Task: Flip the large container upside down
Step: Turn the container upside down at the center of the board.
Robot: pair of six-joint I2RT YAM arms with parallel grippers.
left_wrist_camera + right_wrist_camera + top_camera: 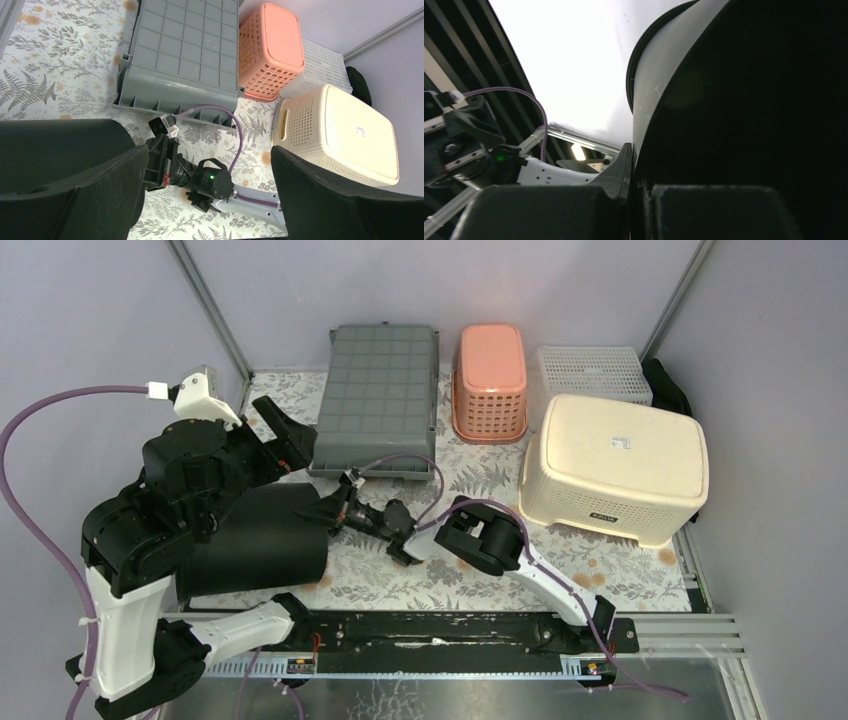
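Note:
The large container [255,540] is a black bin lying on its side at the table's left, mouth towards the middle. My right gripper [325,508] is shut on its rim. In the right wrist view the bin's wall [749,100] fills the right side and the rim sits pinched between my jaws [639,185]. My left gripper [285,440] hangs open and empty above the bin's far side. In the left wrist view the bin [55,145] lies under my left finger [100,190], and the gripper [209,150] looks down on the right arm's wrist [212,181].
Along the back stand an upturned grey crate [378,395], a pink basket [490,380] and a white mesh basket [592,372]. A large cream basket [615,465] sits upside down at the right. A black rail [450,630] runs along the near edge.

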